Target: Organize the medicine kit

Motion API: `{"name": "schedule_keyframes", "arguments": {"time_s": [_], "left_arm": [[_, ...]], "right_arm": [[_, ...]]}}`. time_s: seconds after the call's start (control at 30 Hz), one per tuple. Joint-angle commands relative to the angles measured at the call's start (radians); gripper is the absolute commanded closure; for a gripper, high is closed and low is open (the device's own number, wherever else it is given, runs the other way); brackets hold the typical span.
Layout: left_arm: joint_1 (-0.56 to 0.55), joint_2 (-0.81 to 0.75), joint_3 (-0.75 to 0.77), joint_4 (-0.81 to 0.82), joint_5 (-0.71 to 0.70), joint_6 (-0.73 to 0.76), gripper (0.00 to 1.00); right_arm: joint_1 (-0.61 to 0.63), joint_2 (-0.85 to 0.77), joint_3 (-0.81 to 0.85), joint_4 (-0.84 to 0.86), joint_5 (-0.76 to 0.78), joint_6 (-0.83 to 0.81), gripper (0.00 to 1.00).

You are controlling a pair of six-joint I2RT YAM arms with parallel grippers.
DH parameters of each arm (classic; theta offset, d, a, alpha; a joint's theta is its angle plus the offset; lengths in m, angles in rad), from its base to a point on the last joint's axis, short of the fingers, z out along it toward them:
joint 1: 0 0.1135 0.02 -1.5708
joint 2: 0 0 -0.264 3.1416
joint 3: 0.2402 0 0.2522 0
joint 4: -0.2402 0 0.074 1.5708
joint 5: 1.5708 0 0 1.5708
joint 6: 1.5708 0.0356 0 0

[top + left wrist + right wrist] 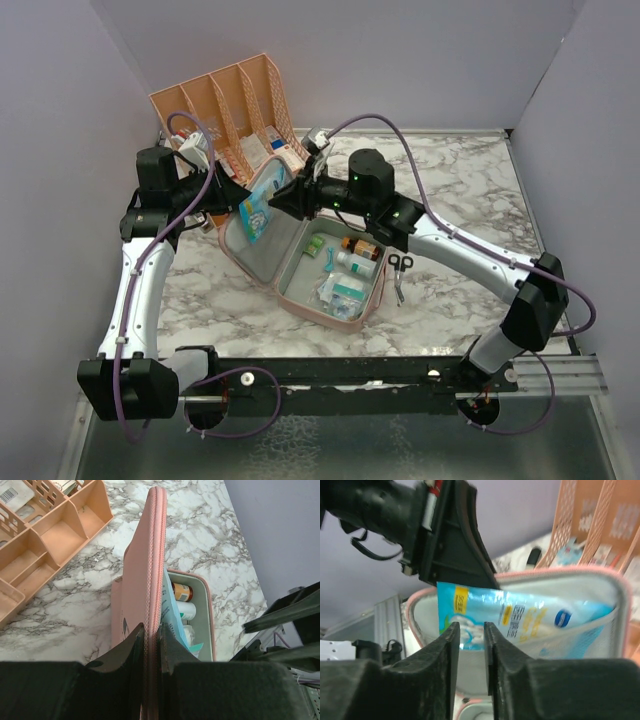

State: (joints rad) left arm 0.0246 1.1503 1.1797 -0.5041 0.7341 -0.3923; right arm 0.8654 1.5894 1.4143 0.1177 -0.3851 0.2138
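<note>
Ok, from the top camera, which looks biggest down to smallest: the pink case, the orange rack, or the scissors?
Tied first: pink case and orange rack, too alike to rank, and the rack sits farther back.
Last: scissors, much smaller.

On my remote feed, I see the pink rounded-square zip case (135,580) in matt, finely grained cloth, its blue sachet (520,620) of glossy plastic film, the white marble-patterned table (210,525) smooth, and the peach slotted organizer (55,540) in matt plastic.
</note>
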Motion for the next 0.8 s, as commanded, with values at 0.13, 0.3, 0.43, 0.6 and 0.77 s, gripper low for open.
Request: {"name": "schedule_keyframes", "arguments": {"time_s": [0.13, 0.3, 0.43, 0.6, 0.77], "left_arm": [[-0.005, -0.009, 0.03, -0.013, 0.004, 0.004, 1.0], [-0.005, -0.011, 0.025, -0.011, 0.019, -0.002, 1.0], [-0.005, -0.015, 0.018, -0.009, 0.035, -0.009, 1.0], [-0.005, -0.028, 0.003, -0.005, 0.057, -0.026, 1.0], [-0.005, -0.035, -0.005, 0.003, 0.072, -0.038, 1.0]], "right_arm": [[0.06, 0.098, 0.042, -0.148, 0.042, 0.102, 0.78], [0.088, 0.177, 0.132, -0.19, 0.074, 0.065, 0.78], [0.107, 0.215, 0.148, -0.177, 0.145, 0.059, 0.77], [0.132, 0.245, 0.148, -0.162, 0.331, 0.093, 0.75], [0.133, 0.269, 0.157, -0.17, 0.491, 0.182, 0.75]]}}
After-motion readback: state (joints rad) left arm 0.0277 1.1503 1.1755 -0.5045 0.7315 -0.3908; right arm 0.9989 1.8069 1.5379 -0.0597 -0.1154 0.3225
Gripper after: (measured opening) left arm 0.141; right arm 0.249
